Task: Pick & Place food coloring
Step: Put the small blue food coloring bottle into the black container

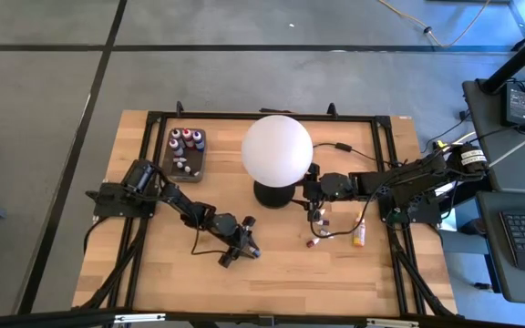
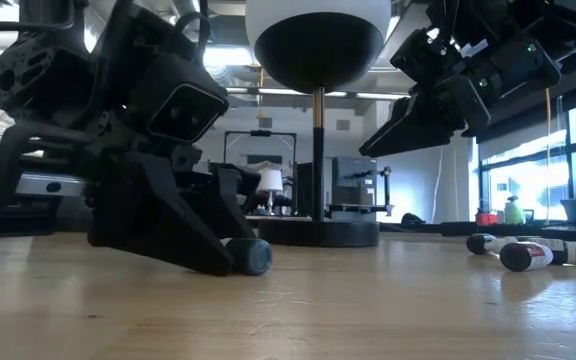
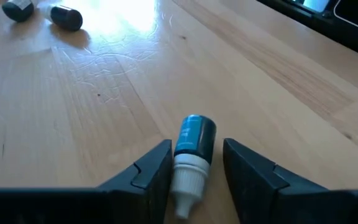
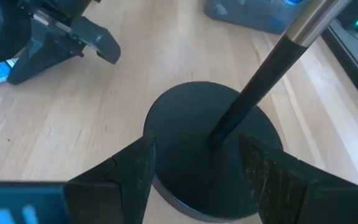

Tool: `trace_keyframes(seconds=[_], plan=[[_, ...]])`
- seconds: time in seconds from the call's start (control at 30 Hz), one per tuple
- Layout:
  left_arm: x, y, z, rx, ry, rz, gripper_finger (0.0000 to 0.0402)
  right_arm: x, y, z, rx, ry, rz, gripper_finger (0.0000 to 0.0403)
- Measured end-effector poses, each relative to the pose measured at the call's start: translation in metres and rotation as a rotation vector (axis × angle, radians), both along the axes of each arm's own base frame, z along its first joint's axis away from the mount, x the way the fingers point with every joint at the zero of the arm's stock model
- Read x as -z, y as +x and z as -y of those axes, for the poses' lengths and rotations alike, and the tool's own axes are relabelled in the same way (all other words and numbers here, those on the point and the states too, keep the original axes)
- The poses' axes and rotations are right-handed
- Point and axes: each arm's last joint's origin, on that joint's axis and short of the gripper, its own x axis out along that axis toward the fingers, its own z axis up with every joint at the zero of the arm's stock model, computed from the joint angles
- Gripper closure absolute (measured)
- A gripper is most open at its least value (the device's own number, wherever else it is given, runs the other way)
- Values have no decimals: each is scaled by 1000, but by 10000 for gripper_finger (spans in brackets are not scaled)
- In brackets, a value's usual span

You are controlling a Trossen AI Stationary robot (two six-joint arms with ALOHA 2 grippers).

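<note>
A small dark food coloring bottle point(image 3: 191, 146) with a blue label and a white cap lies on its side on the wooden table. My left gripper point(image 3: 194, 177) is low at the table's near middle point(image 1: 241, 248), open, one finger on each side of the bottle. The bottle's dark bottom end point(image 2: 251, 256) sticks out past the fingertips. My right gripper point(image 4: 194, 168) hangs open in the air over the lamp's black base point(image 4: 197, 143), holding nothing. More small bottles point(image 1: 187, 141) stand in the dark tray point(image 1: 173, 164) at the far left. My left gripper comes slanting down and along the lying bottle. One finger point(image 3: 157, 174) stands right against the white cap point(image 3: 188, 168); I cannot tell whether it touches. A narrow gap shows between the other finger and the bottle.
The white globe lamp point(image 1: 277, 150) stands in the table's middle, its cord running right. A few small bottles point(image 1: 318, 219) point(image 1: 313, 243) and an orange bottle point(image 1: 360, 237) lie loose right of centre. Bare wood lies along the near edge.
</note>
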Motion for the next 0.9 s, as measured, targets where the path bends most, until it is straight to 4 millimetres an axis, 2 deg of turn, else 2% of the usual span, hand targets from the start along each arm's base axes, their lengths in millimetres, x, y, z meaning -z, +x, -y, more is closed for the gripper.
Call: trace_keyframes(seconds=[0.4, 0.57, 0.73, 0.9], plan=[[-1, 0, 0, -24, -14, -10, 329, 1, 0, 0, -1, -2, -9, 173], [-8, -2, -1, -45, -58, -42, 327, 1, -1, 0, -4, -8, -15, 173], [-34, -10, -7, -101, -63, -133, 317, 1, -1, 0, -13, -24, -18, 173], [-73, -32, -26, -292, -45, -276, 327, 1, -1, 0, -13, -24, -18, 173]])
